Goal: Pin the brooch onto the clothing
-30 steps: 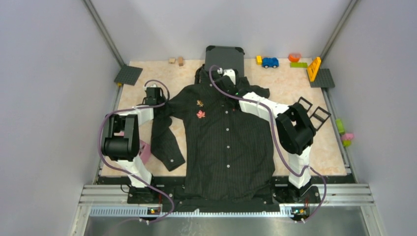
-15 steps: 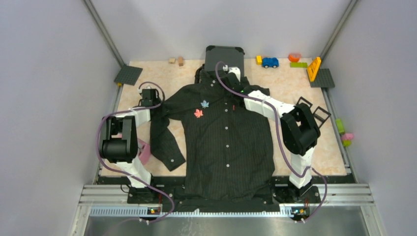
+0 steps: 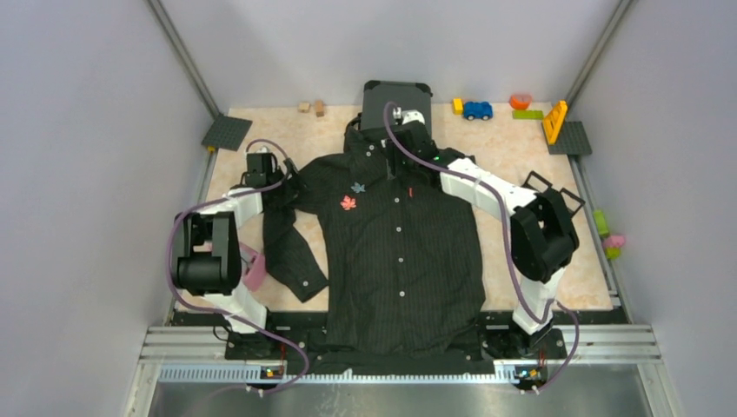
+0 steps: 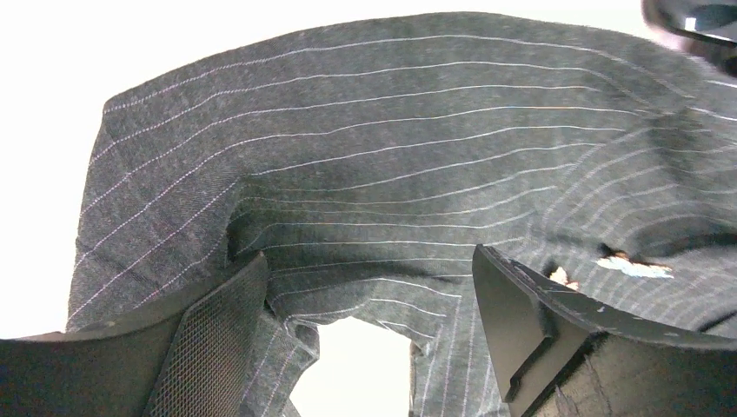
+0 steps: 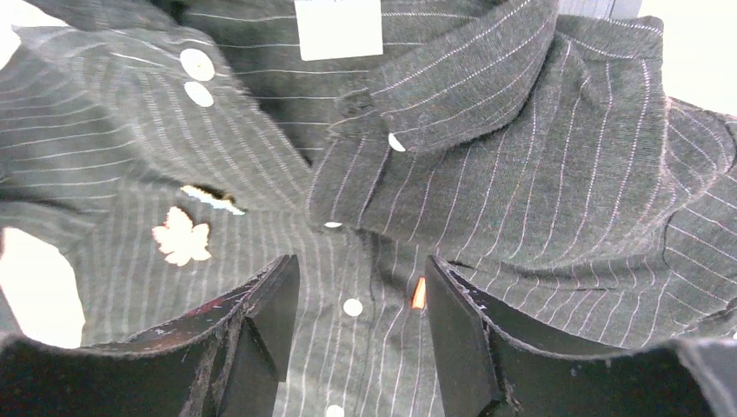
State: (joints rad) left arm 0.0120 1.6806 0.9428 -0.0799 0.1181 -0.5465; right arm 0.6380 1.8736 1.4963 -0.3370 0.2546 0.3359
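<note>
On the shirt [image 3: 408, 261] lie two brooches, red brooch [image 3: 348, 203] and pale brooch [image 3: 357, 187]; left hand [image 4: 365, 269] and right hand [image 5: 361, 269] gape empty.

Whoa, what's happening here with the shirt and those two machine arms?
Two robot arms are working over a black pinstriped button-up shirt spread flat on the table. The left end effector is open at the shirt's shoulder, with fabric between its fingers. The right end effector hangs open over the collar. A red leaf-shaped brooch and a bluish leaf-shaped brooch already sit on its chest.
</note>
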